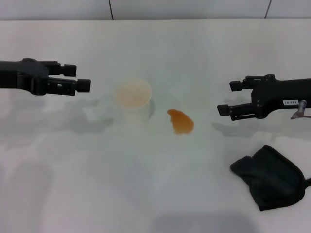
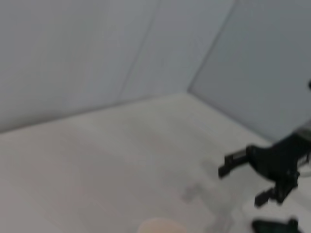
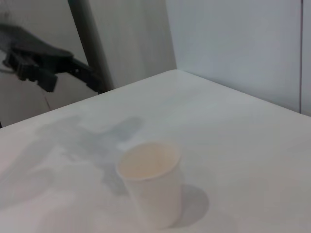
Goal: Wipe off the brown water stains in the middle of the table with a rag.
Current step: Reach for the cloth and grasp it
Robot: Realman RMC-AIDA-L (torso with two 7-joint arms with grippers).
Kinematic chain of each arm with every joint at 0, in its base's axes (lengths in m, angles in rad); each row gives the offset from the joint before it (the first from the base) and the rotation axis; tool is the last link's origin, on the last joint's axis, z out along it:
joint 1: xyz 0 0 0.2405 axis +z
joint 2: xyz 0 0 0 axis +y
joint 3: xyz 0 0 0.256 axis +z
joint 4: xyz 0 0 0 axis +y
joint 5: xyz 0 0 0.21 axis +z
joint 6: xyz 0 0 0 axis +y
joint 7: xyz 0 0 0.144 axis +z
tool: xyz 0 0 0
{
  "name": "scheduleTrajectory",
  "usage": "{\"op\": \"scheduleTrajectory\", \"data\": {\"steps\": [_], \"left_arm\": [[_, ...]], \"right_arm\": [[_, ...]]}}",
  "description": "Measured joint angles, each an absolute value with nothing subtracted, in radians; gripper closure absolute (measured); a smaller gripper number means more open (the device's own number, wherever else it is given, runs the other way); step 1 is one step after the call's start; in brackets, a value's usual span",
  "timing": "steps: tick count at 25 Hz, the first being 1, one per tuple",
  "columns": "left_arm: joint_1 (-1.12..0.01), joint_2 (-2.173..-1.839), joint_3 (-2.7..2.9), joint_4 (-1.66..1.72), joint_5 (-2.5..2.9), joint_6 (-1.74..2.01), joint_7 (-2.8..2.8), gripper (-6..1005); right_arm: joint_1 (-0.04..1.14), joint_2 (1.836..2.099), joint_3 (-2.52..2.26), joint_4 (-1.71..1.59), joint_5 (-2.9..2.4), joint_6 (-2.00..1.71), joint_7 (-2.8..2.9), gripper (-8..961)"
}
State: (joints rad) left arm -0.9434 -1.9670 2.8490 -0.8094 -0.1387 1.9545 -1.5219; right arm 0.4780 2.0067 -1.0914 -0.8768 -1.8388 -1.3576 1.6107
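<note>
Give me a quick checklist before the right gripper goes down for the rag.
1. Rag reachable: ok, it lies loose on the table, nearer the robot than the right gripper and on the same side.
2. Right gripper open and holding nothing: ok.
3. Stain still to be wiped: ok, it sits near the table's middle, untouched.
4. Cup out of the wiping path: not ok, it stands upright just left of the stain and a sweep could knock it.
5. Left gripper out of the way: ok, it hovers left of the cup, holding nothing.
6. Cup contents: cannot tell.
</note>
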Motion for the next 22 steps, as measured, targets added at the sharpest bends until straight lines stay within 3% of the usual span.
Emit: {"op": "scheduleTrajectory", "data": {"steps": [11, 22], "left_arm": [[-1.209, -1.958, 2.85, -0.839, 0.16, 1.849, -1.507, 111], [-1.287, -2.024, 2.85, -0.83, 0.242, 1.729, -1.493, 112]], "right_arm": [[0.481, 2.008, -1.1, -0.876, -1.839, -1.358, 1.612, 84], [0.452, 2.006, -1.092, -0.888, -1.851, -1.37, 1.759, 84]]}}
